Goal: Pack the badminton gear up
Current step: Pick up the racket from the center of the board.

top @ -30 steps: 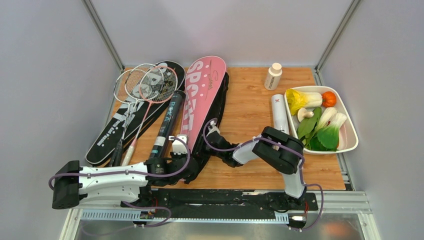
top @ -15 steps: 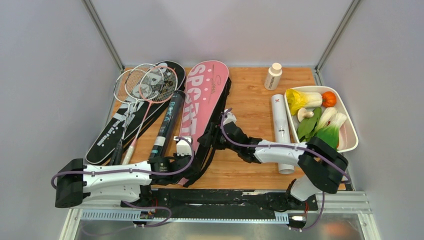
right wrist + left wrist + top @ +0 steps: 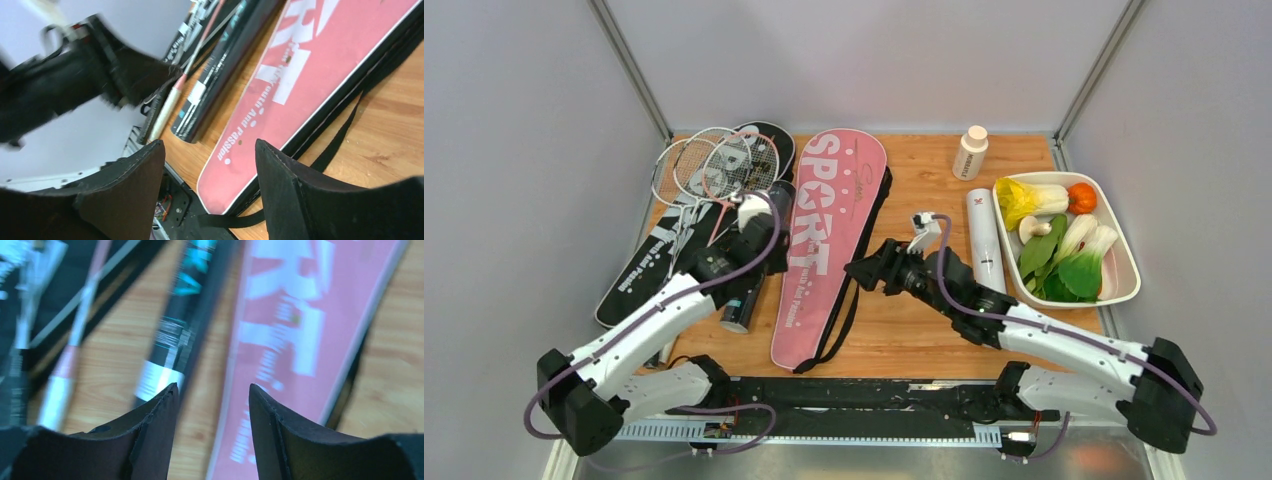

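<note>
Left arm, right arm: white shells on long links, black blocky joints and end housings. Lilac cables ran along each arm, standing off in loops near joints. Small white camera block sat on each wrist. Black base plate carried both arms, mounted over silver slotted rail. Left fingers, right fingers: matte black, wedge-shaped, flat inner faces, thin seam near edges.

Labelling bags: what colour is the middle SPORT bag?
Pink bag, white lettering; top external view.
</note>
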Available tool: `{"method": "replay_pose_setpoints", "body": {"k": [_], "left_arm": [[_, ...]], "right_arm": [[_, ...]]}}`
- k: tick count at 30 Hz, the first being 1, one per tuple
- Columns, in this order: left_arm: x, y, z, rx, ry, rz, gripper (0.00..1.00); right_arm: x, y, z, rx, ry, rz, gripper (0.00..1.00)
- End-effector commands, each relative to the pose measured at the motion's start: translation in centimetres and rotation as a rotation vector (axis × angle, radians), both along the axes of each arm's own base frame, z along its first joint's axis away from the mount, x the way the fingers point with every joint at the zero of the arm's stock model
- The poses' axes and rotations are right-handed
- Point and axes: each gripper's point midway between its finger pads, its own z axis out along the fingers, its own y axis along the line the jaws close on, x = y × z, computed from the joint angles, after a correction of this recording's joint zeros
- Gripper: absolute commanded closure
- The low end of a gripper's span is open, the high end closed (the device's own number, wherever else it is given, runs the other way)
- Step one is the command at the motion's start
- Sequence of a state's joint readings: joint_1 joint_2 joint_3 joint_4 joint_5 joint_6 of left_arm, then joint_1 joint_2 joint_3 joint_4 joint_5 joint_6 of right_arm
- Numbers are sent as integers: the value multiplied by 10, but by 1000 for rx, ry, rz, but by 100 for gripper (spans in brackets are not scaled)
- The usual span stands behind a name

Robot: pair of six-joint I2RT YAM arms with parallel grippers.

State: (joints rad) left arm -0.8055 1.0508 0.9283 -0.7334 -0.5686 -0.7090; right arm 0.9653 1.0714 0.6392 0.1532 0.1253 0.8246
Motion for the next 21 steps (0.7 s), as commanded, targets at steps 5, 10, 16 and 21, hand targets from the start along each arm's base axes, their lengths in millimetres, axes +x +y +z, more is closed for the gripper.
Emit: {"method": "replay_pose_setpoints", "body": {"k": [5,10,16,21], "left_arm": [[59,137,-10,307,131,182,41],[92,181,-55,439,263,207,45],[102,196,-96,467,400,168,49],[104,214,-107,469,433,195,49]], "right_arm": [[-17,-48,58,95,-200,-49,30],[-22,-63,78,107,-283,-57,30],[-24,-65,86,109,-314,-46,30],[-23,-58,76,95,-302,-27,29]]}}
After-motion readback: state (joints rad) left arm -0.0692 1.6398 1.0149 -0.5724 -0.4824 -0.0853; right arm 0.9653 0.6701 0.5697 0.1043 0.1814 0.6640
